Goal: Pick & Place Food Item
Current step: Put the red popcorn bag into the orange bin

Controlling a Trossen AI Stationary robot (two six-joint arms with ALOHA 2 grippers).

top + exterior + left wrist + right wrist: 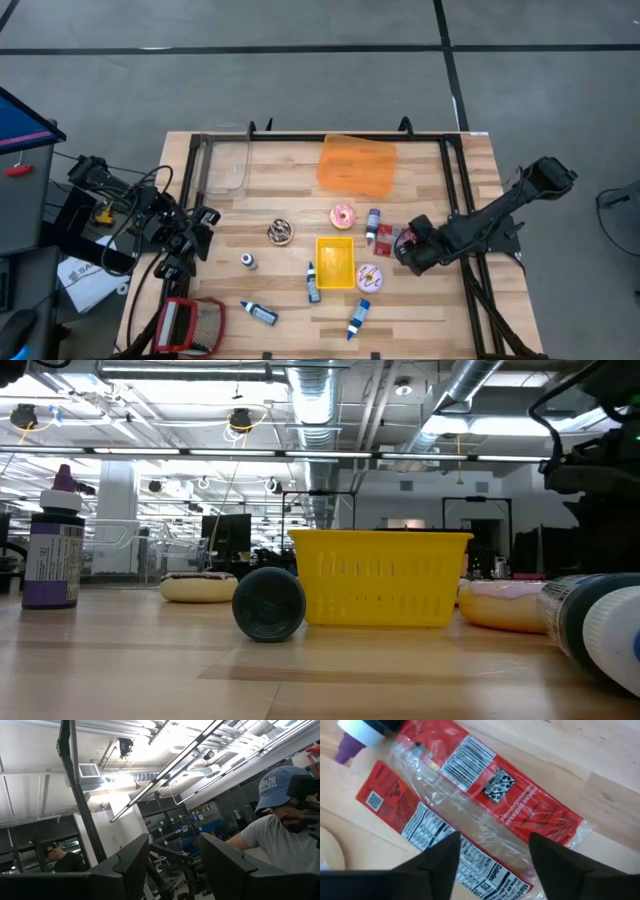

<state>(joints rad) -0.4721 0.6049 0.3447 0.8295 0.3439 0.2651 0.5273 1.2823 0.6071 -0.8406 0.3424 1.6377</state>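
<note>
We see a lab or workshop: bare ducts (pixel 330 400), ceiling lights (pixel 240 420), storage racks (pixel 175 827) and monitors (pixel 225 532).

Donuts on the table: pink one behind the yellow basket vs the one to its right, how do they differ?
The pink donut has solid pink icing; the lighter donut is pale with purple markings. The pink donut lies behind the yellow basket, near the orange lid; the lighter donut lies beside the basket, nearer the right pincer. Both lie flat on the wood.
</note>
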